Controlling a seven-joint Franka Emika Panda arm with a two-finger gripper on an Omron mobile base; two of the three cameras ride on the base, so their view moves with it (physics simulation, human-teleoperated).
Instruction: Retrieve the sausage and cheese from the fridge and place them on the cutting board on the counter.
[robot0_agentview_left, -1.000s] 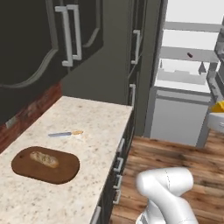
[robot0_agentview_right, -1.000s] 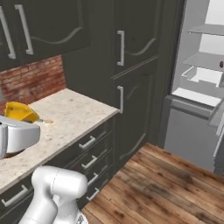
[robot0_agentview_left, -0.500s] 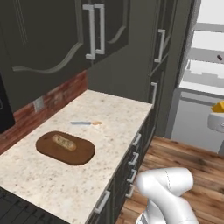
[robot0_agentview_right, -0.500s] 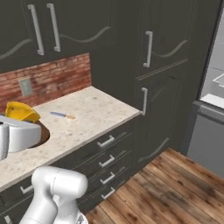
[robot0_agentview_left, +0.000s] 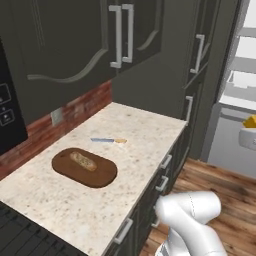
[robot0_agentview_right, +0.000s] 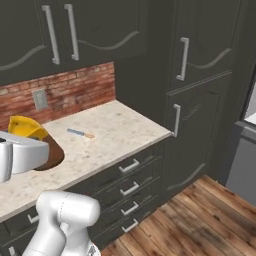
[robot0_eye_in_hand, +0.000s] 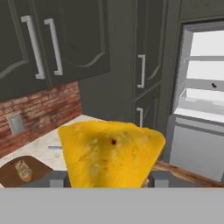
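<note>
**Cheese held clear of the counter**

At left, the cutting board (robot0_agentview_left: 85, 167) is seen on the counter (robot0_agentview_left: 135, 145), a tan oblong (robot0_agentview_left: 83, 160) lying on it. Right of these, the cheese (robot0_eye_in_hand: 109, 153) is pinched by the gripper (robot0_eye_in_hand: 107, 178).

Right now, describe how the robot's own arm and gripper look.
The arm is glossy white, built of rounded, bulbous cylindrical segments. The gripper has a boxy white-grey hand body; in the hand view its finger tips are small grey blocks. No cables show.
</note>
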